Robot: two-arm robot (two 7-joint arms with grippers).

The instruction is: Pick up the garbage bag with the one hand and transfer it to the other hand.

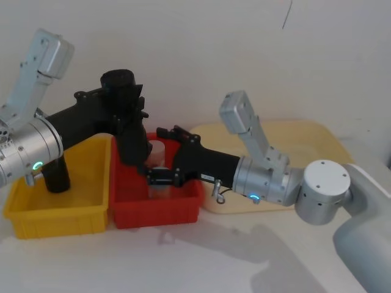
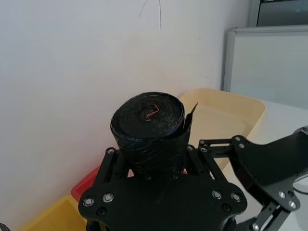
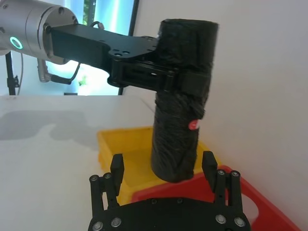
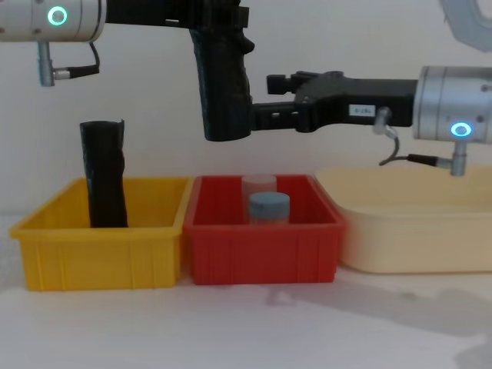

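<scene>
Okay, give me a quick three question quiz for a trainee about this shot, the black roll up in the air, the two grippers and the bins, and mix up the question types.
1. True or false: the right gripper is shut on the garbage bag.
2. Multiple choice: what holds the garbage bag in the air? A. the left gripper alone; B. the right gripper alone; C. both together.
3. Short answer: what stands in the yellow bin?

Key
1. False: it is open, with the bag's lower end just ahead of its fingertips.
2. A.
3. The slimmer black roll, standing upright.
</scene>
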